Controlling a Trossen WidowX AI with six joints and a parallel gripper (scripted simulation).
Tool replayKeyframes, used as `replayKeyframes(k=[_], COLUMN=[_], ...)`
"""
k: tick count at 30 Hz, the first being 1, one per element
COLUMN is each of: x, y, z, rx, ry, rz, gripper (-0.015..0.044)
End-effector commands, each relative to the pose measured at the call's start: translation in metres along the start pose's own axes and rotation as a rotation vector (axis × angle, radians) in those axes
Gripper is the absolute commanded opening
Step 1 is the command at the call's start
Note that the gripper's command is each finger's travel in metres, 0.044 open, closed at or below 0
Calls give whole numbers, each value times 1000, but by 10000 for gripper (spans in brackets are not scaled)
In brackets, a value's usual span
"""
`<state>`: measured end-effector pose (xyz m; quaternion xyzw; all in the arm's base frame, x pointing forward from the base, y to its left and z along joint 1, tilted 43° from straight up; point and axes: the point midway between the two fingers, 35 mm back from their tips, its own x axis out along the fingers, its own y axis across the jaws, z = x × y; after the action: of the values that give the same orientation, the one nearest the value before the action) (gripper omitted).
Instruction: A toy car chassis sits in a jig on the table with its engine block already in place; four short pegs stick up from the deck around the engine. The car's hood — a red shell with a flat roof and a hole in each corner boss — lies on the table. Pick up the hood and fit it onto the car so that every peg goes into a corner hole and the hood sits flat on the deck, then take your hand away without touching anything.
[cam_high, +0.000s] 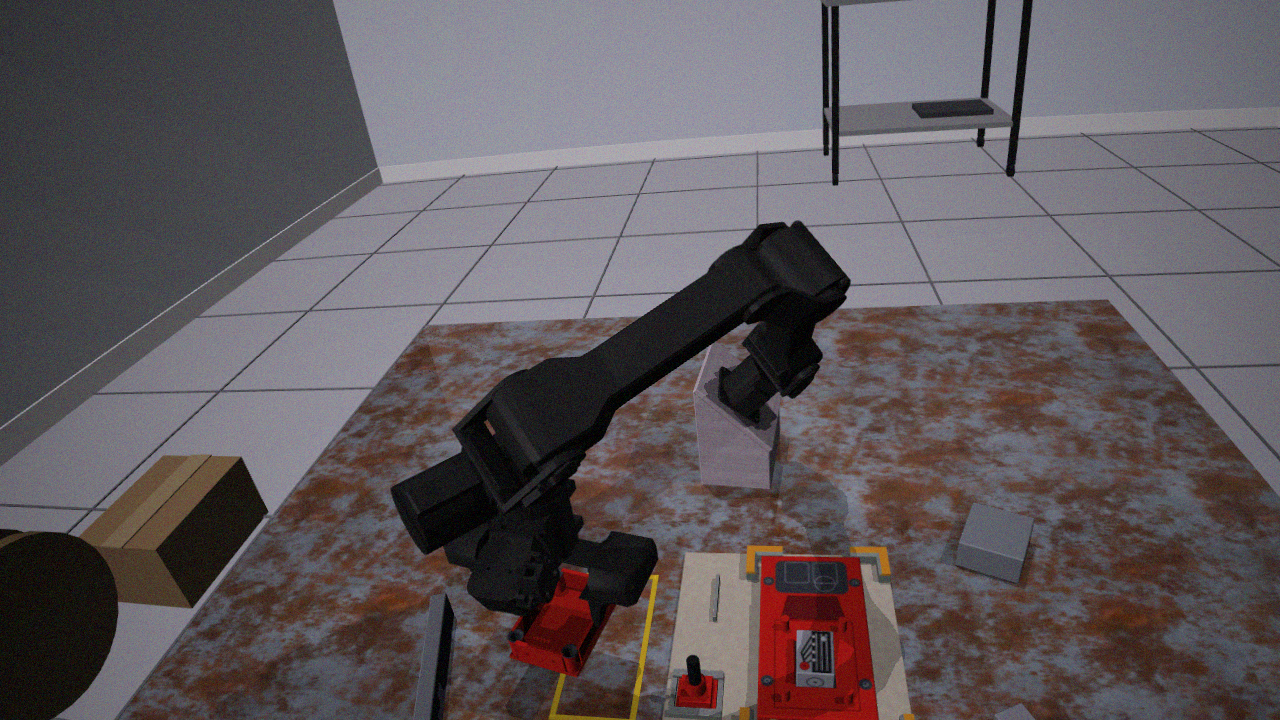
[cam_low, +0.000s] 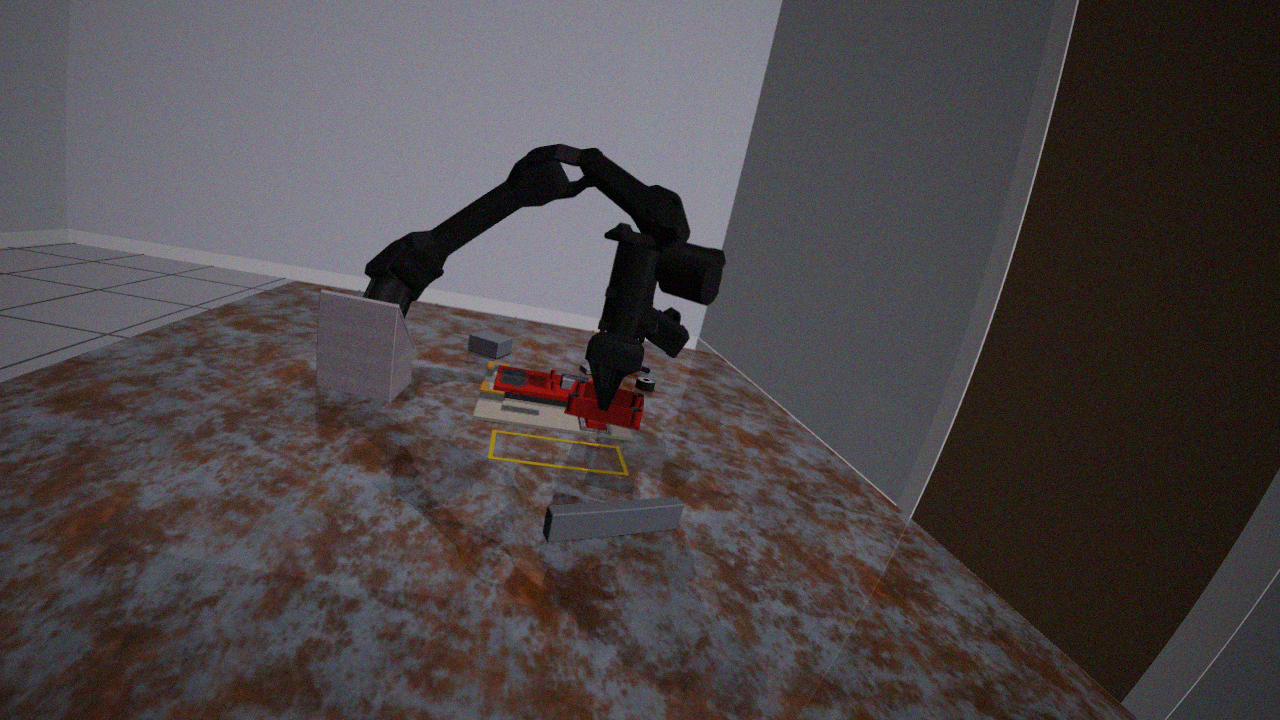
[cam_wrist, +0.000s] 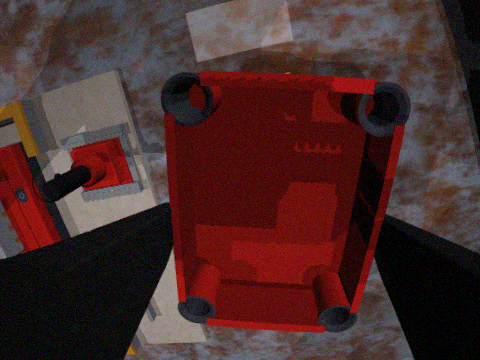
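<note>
Black parallel-jaw gripper (cam_high: 572, 595) (cam_low: 605, 394) (cam_wrist: 274, 220) clamped on the red, open-shelled hood (cam_high: 563, 626) (cam_low: 626, 413) (cam_wrist: 240, 200), held above the table, left of the red car chassis (cam_high: 774, 626) (cam_low: 532, 383) (cam_wrist: 25, 200), red block with upright black peg (cam_high: 696, 689) (cam_wrist: 102, 165) between them, long grey bar (cam_high: 435, 658) (cam_low: 613, 519) farther left.

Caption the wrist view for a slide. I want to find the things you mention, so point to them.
Black tool (cam_high: 577, 595) (cam_low: 605, 407) (cam_wrist: 274, 220) gripping the upturned red hood (cam_high: 562, 631) (cam_low: 626, 413) (cam_wrist: 240, 200), its open side facing the camera.

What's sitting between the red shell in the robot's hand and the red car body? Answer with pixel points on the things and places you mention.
In the top view, a black lever on a red block (cam_high: 696, 689) (cam_wrist: 102, 165) and a thin grey bar (cam_high: 715, 598), both on the pale board (cam_high: 698, 631).
</note>
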<state>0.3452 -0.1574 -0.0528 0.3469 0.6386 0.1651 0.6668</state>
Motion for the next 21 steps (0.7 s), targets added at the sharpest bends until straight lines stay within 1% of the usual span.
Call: replayKeyframes(k=[1, 21], x=[-1, -1], y=[1, 2], z=[1, 2], rx=[74, 461], ry=[-3, -3], rz=[2, 3], gripper=[0, 0])
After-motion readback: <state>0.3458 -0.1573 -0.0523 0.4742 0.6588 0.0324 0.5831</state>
